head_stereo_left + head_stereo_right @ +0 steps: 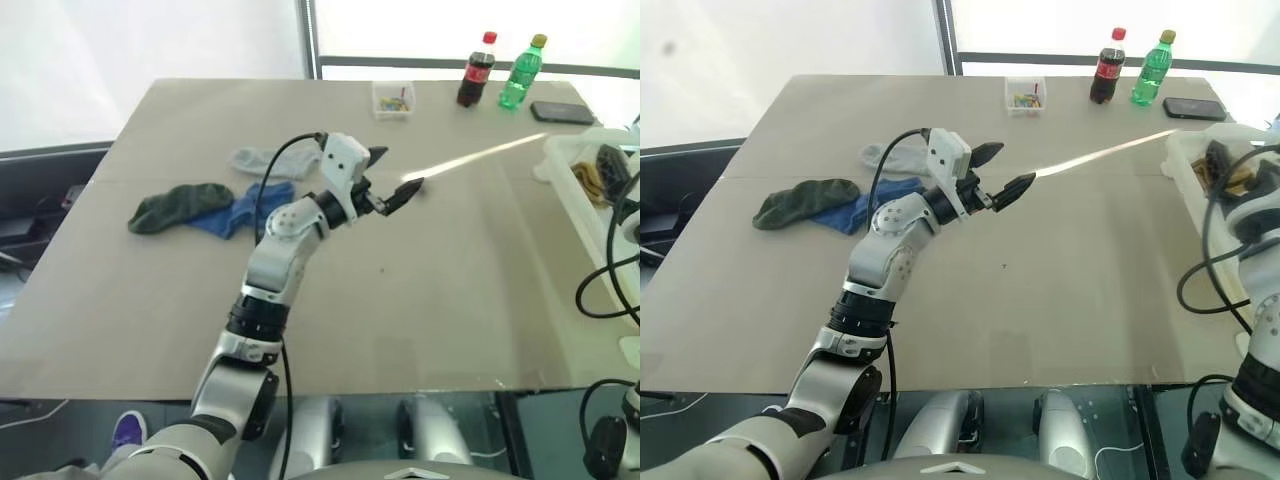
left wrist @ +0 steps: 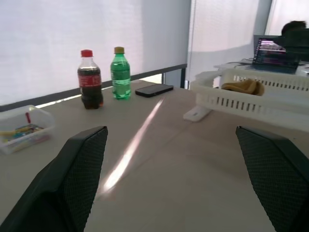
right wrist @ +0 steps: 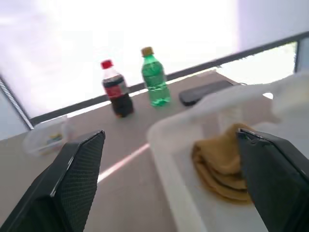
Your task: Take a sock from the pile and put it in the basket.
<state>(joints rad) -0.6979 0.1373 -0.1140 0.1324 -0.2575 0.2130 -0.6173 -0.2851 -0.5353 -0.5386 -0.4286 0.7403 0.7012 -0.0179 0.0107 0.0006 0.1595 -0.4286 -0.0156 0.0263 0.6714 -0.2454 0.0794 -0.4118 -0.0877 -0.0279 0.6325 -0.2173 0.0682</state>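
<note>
You have the mustard sock [image 3: 222,162] lying in the basket [image 3: 169,145] just below your right gripper [image 3: 169,193], its fingers spread wide since it holds nothing, while the left gripper [image 1: 392,177], fingers also apart, hangs empty beyond the pile [image 1: 215,200].

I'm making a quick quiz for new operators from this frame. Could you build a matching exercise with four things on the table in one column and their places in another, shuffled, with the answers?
Things:
1. mustard-yellow sock
2. dark green sock
3. cola bottle
4. black phone

Places:
A. on the table's far edge, just left of the green bottle
B. inside the white basket
C. flat on the table, right of the green bottle
D. at the left end of the pile, touching the blue sock

Pairs: 1-B, 2-D, 3-A, 4-C
</note>
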